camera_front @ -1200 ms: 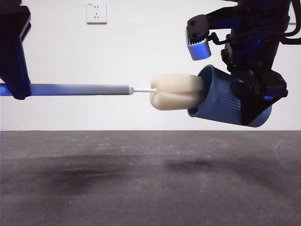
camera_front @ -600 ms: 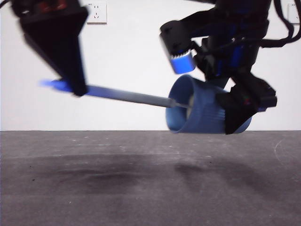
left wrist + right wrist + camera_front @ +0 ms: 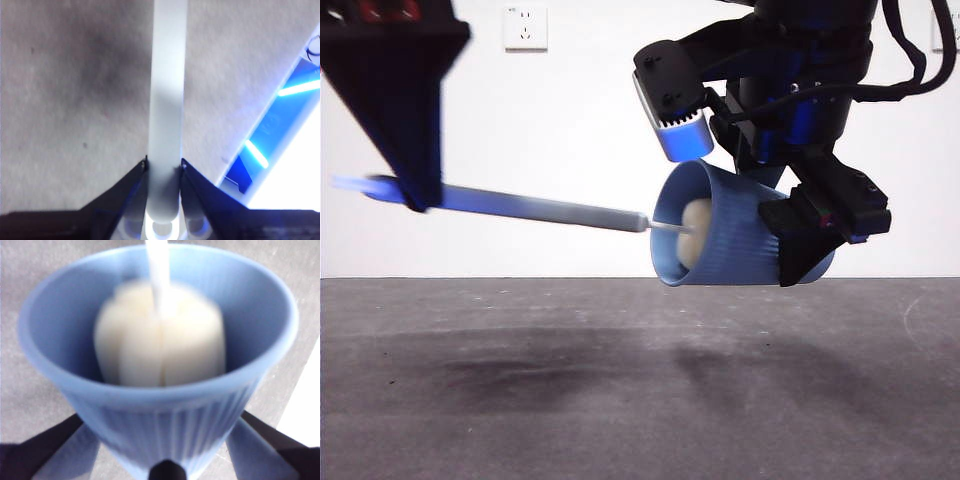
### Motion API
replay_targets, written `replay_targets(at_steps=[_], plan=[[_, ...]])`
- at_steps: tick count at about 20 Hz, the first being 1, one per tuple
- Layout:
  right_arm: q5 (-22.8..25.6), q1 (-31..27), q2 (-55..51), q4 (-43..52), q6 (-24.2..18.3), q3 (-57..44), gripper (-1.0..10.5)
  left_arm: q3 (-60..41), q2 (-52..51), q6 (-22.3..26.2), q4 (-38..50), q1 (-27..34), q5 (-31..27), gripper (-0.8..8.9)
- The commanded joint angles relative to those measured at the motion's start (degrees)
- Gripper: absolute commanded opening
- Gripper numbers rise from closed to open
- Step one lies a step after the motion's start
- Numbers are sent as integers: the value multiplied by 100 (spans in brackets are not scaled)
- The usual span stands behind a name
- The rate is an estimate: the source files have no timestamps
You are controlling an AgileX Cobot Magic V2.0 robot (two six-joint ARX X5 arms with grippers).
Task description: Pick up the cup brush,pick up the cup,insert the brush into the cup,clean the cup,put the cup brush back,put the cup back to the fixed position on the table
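Observation:
The blue ribbed cup (image 3: 735, 235) hangs on its side above the table (image 3: 620, 380), its mouth toward the left. My right gripper (image 3: 810, 235) is shut on the cup's base end; the right wrist view looks into the cup (image 3: 165, 430) between the jaws. The cup brush (image 3: 540, 208) lies almost level, its grey handle running from the left. Its cream sponge head (image 3: 693, 232) sits inside the cup (image 3: 160, 347). My left gripper (image 3: 405, 185) is shut on the handle's far end (image 3: 167, 125).
A white wall socket (image 3: 525, 27) is on the wall behind. The dark grey table spreads below both arms, with soft shadows under them.
The sponge head, outside the cup's mouth a second ago, has gone inside. The cup has moved left and tipped lower, and the left gripper has shifted with the handle.

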Motion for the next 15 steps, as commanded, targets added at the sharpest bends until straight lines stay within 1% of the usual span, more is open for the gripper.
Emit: replay_targets(at_steps=[1,5,8,10,13,15], plan=[[2,-2,31,-20,22,9,-13,20,-234,-136,-306,28,-59,-8],[2,-7,31,-17,24,9,-13,17,-538,-140,-896,28,-61,-8],[2,-7,31,-15,24,9,-13,17,-640,-142,-1075,28,-55,-8],[2,-7,31,-15,24,9,-13,17,-638,-140,-1049,28,-50,-8],[-11,-4,31,0,22,9,-13,17,-625,-136,-721,22,11,-9],[-11,-4,31,7,22,9,-13,17,-584,-133,-435,22,203,-9]])
